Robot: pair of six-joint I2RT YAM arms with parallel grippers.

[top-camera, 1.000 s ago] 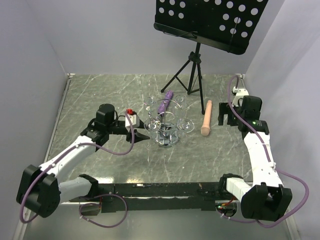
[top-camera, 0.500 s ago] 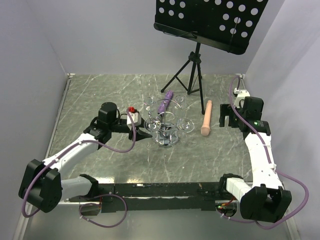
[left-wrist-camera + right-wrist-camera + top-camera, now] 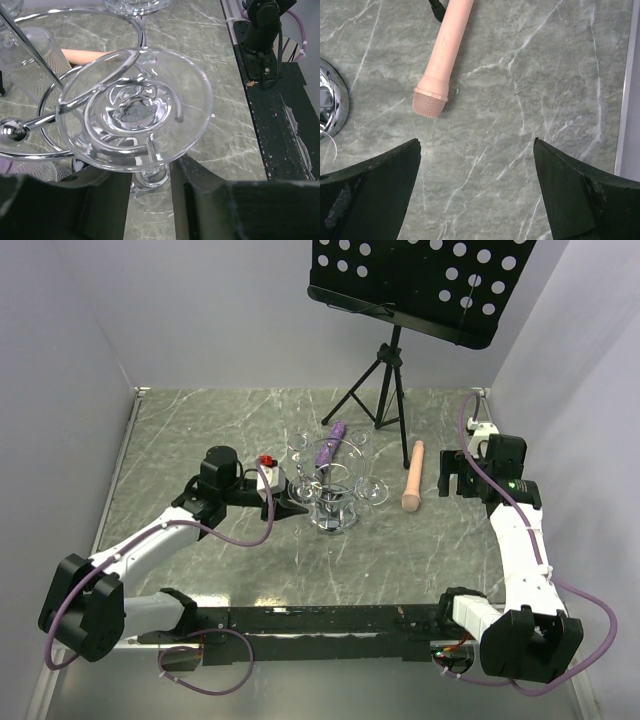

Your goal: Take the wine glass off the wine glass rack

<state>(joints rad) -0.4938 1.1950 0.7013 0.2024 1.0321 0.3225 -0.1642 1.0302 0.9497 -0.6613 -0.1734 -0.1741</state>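
The wine glass rack (image 3: 11, 131) carries several glasses hung bowl-down. The wine glass (image 3: 135, 107) nearest the left gripper (image 3: 150, 175) rests its round foot on a wire loop just over the fingers, with its stem dropping between them. The jaws stand partly closed either side of the stem; I cannot tell whether they press it. Other glasses (image 3: 372, 492) crowd the rack's far side, with a purple stick (image 3: 328, 447) beyond. The right gripper (image 3: 476, 141) gapes wide and empty over the table (image 3: 545, 75), and a pink microphone (image 3: 440, 60) lies just ahead of it.
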